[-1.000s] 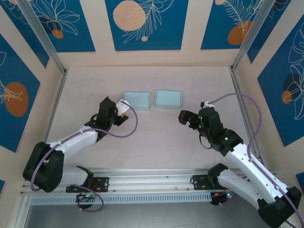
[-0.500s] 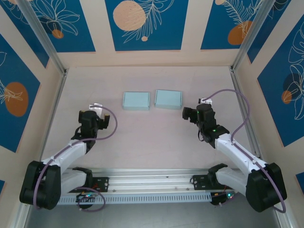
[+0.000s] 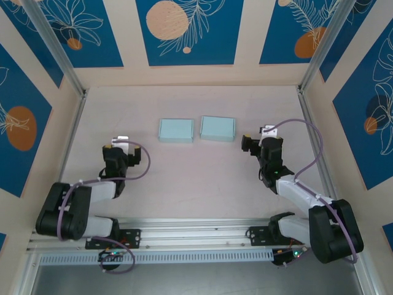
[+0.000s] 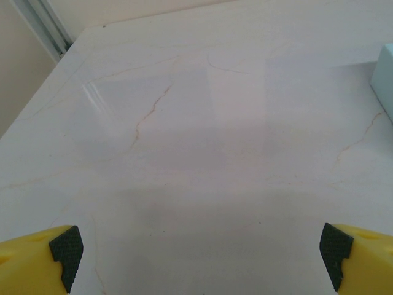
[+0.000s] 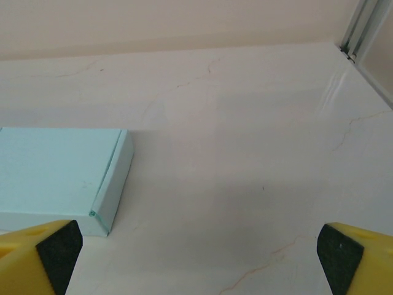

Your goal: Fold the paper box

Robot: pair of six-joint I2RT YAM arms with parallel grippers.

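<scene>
**Both tools open and empty; two boxes lie on the desk ahead of them**

1. Desk. In the overhead view you see a pale, marble-veined desk (image 3: 196, 184) enclosed by walls with blue panels.

2. Arms. The left arm (image 3: 92, 190) is folded low near the left front of the desk. The right arm (image 3: 301, 196) is folded in the same way on the right.

3. Boxes. Two pale blue-green boxes lie flat on the desk, side by side with a narrow gap between them, a little beyond the middle of the desk. The left box (image 3: 176, 129) and the right box (image 3: 217, 128) both show closed, rectangular tops. Neither touches an arm or a tool.

4. Tools.
   - The left tool (image 3: 116, 146) stands well apart from the left box, to its left and nearer the arm bases. In its wrist view the yellow fingers (image 4: 37, 258) are spread fully apart over bare desk, with nothing between them. A corner of the left box (image 4: 385, 74) appears at the right edge.
   - The right tool (image 3: 261, 140) stands near the right box, to its right. In its wrist view the fingers (image 5: 362, 258) are spread fully apart and hold nothing. The right box (image 5: 58, 172) lies ahead and to the left.
</scene>
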